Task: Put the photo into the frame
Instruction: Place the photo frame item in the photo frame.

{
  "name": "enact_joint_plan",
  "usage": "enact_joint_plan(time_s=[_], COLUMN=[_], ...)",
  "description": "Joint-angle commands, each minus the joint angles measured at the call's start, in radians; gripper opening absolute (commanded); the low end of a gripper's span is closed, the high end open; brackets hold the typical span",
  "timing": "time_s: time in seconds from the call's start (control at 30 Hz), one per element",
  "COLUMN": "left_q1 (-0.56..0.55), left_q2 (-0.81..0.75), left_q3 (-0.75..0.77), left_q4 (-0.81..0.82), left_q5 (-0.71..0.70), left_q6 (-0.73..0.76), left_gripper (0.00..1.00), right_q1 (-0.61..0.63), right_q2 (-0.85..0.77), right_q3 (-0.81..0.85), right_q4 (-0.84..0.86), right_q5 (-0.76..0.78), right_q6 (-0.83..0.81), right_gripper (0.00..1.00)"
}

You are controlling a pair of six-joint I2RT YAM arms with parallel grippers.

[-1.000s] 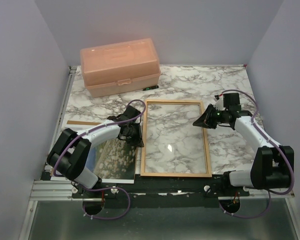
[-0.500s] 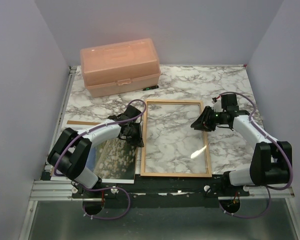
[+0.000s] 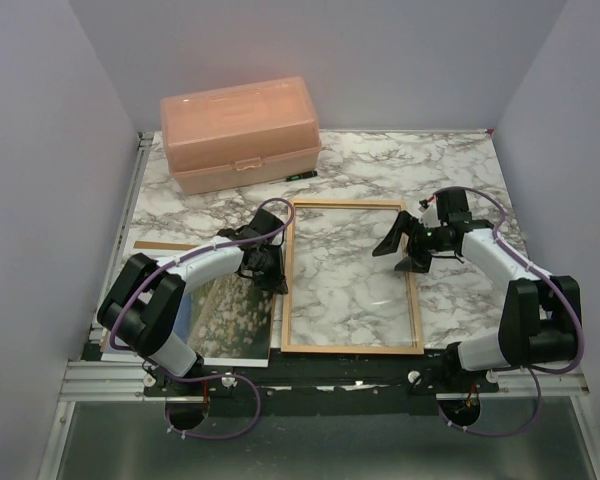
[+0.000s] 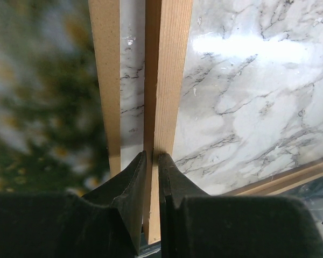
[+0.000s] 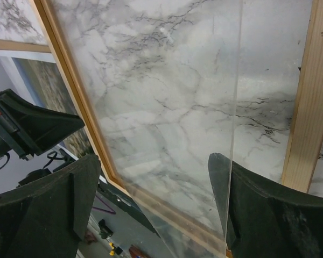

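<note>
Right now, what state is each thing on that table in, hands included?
frame: flat on the table, no picture in it.
photo: picture side up, beside the frame.
clear pane: lying across the frame.
pink box: lid closed.
left hand: shut on the frame's left edge.
right hand: open, above the frame.

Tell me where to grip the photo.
The near edge, approached low from the front, probably: the photo lies flat left of the frame, and the left gripper, shut on the frame's rail, crowds its far end.
</note>
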Motion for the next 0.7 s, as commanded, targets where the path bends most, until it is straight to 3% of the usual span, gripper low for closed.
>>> enact_joint_plan(time_s=[0.0,0.2,0.67], left_q1=[-0.017,-0.017,-0.017], left_q2=[0.11,0.103,0.099], left_q3=[-0.087,-0.083,-0.08], left_q4=[0.002,-0.003,-0.013], left_q5=[-0.153,-0.155,-0.16], left_q6=[0.04,0.039,0.041], left_gripper=[0.16,0.15,0.15], right_q1=[0.023,0.057,0.156], right_q2=[0.016,0.006,0.026], right_q3=[-0.018,-0.019,0.022], right_q4=[-0.012,-0.005,-0.068], right_q5=[0.046,0.114,0.346], right_q6=[-0.013,-0.016,-0.027], right_gripper=[0.91,1.0,1.0])
